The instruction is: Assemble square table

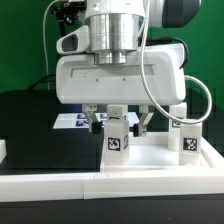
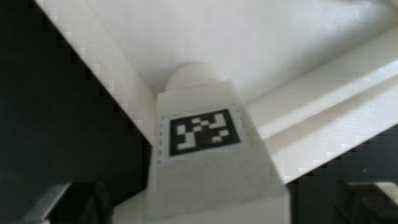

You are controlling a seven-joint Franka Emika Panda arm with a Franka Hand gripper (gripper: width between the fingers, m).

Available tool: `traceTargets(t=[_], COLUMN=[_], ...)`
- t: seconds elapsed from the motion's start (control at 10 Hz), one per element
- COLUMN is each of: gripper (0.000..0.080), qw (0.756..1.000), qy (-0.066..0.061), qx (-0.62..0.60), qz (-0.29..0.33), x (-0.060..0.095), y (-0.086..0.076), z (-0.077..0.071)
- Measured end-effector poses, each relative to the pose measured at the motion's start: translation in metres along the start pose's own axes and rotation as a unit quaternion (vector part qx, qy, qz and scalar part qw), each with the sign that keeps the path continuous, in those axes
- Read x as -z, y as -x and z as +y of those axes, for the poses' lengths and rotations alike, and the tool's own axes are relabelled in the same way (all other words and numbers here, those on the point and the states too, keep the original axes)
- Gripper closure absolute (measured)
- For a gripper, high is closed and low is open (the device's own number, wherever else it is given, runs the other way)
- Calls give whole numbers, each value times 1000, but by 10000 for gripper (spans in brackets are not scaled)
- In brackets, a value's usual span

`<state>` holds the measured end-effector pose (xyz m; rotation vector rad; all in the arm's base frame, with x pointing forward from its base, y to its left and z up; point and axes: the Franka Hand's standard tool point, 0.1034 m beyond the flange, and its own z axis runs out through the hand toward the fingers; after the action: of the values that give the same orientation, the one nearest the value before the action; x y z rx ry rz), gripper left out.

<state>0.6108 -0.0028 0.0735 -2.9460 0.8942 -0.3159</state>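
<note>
My gripper (image 1: 119, 126) hangs over the near part of the white square slab (image 1: 150, 162), its dark fingers either side of an upright white leg post (image 1: 118, 140) with a black-and-white tag. In the wrist view the same leg post (image 2: 210, 110) is in the gap between the dark fingers of the gripper (image 2: 214, 208), which are open around it. The post's far end meets the slab (image 2: 196, 30). A second tagged leg post (image 1: 185, 138) stands upright on the slab at the exterior view's right.
The marker board (image 1: 70, 120) lies on the black worktop (image 1: 40, 135) behind the gripper, at the exterior view's left. A long white rail (image 1: 110, 196) runs along the front. Cables hang beside the hand on the right.
</note>
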Motion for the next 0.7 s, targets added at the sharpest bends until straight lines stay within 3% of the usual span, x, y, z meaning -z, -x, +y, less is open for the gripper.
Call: traceTargets(t=[0.2,0.6,0.7], gripper=[152,151,151], qw=[1000,1000,1000], qy=[-1,-7,-7], qx=[-1,-24,-19], qz=[1,-8,-8], x=[1,12,12], y=[-1,10,10], z=[0,-21,-20])
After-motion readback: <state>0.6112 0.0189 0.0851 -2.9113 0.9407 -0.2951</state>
